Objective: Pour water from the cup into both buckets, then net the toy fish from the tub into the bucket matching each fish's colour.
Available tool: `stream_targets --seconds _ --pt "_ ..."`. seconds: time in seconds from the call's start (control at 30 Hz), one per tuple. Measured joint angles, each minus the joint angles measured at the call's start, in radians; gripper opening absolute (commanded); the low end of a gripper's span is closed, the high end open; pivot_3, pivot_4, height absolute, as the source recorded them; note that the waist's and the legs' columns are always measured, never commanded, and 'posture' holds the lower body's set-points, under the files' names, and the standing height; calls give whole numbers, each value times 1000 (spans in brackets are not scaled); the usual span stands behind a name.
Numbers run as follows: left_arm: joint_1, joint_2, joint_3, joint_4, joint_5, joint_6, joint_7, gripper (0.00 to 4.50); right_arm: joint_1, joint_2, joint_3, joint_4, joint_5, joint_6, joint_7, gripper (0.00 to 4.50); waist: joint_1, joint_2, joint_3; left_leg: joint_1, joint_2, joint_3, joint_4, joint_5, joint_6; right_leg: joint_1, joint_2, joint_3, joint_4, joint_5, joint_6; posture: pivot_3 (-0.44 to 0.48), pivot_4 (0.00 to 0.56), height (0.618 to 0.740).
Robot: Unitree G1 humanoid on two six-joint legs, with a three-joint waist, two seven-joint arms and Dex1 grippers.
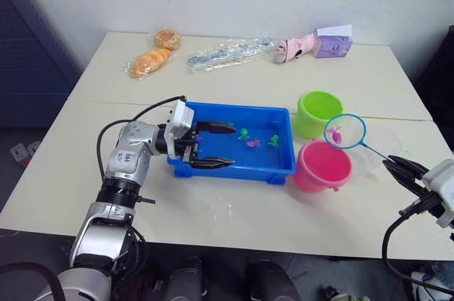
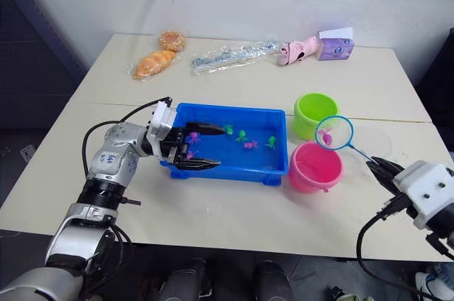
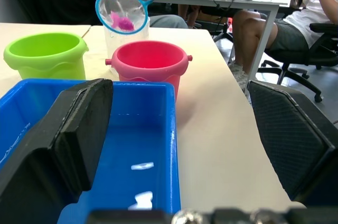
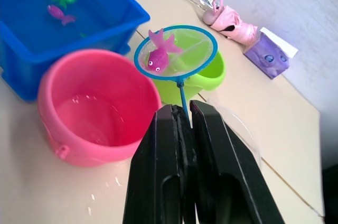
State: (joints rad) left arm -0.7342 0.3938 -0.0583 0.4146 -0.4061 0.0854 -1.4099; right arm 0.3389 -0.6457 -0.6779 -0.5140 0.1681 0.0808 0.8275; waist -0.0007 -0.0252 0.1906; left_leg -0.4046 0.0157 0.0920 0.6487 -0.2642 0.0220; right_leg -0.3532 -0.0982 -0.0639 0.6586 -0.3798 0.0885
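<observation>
Now a pink fish [image 4: 158,55] is held in the net [image 4: 176,52] above the pink bucket [image 4: 97,105] by the clenched right gripper [image 4: 183,112], while the blue tub's [image 1: 280,166] near-left rim is straddled by the released left gripper [image 1: 221,145].

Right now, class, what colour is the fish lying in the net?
Pink-magenta: the fish in the net shows best in the right wrist view.

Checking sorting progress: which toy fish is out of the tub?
The pink plastic fish, lying in the blue-rimmed mesh net; the others sit in the blue plastic tub.
</observation>
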Motion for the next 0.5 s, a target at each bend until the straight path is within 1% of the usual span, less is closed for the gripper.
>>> stream_targets --seconds 0.03,0.07,0.17,0.23,0.3,0.4,0.47,0.5 --pt "-2 -3 0 1 0 0 0 4365 6 0 15 41 -44 -94 -13 0 0 0 0 0 0 0 0 0 0 0 0 0 0 0 0 0 150 740" --pt "-2 -4 0 1 1 0 0 4365 8 0 17 55 -61 -130 -18 0 0 0 0 0 0 0 0 0 0 0 0 0 0 0 0 0 150 740" --pt "-1 -25 -1 1 2 0 3 4365 30 -3 17 147 -168 -351 -66 0 0 0 0 0 0 0 0 0 0 0 0 0 0 0 0 0 150 740" --pt "0 -31 -3 0 2 0 7 4365 34 -8 18 185 -214 -438 -91 0 0 0 0 0 0 0 0 0 0 0 0 0 0 0 0 0 150 740" --pt "0 -35 -3 -1 3 0 12 4365 44 -45 22 237 -292 -555 -122 0 -2 0 0 0 0 1 0 0 0 0 0 1 0 0 0 0 150 740" --pt "1 -41 -5 -4 5 0 19 4365 40 -85 22 299 -455 -743 -223 0 -3 0 0 1 0 0 0 1 -1 0 1 1 0 0 0 0 150 740" --pt "1 -44 -5 -4 6 0 21 4365 31 -109 22 344 -533 -819 -285 0 -3 0 0 1 0 1 0 1 -2 0 1 1 0 0 0 0 150 740" --pt "1 -45 -5 -4 6 0 22 4365 31 -115 22 352 -546 -829 -294 0 -2 0 0 1 0 1 0 1 -2 0 1 1 0 0 0 0 150 740"
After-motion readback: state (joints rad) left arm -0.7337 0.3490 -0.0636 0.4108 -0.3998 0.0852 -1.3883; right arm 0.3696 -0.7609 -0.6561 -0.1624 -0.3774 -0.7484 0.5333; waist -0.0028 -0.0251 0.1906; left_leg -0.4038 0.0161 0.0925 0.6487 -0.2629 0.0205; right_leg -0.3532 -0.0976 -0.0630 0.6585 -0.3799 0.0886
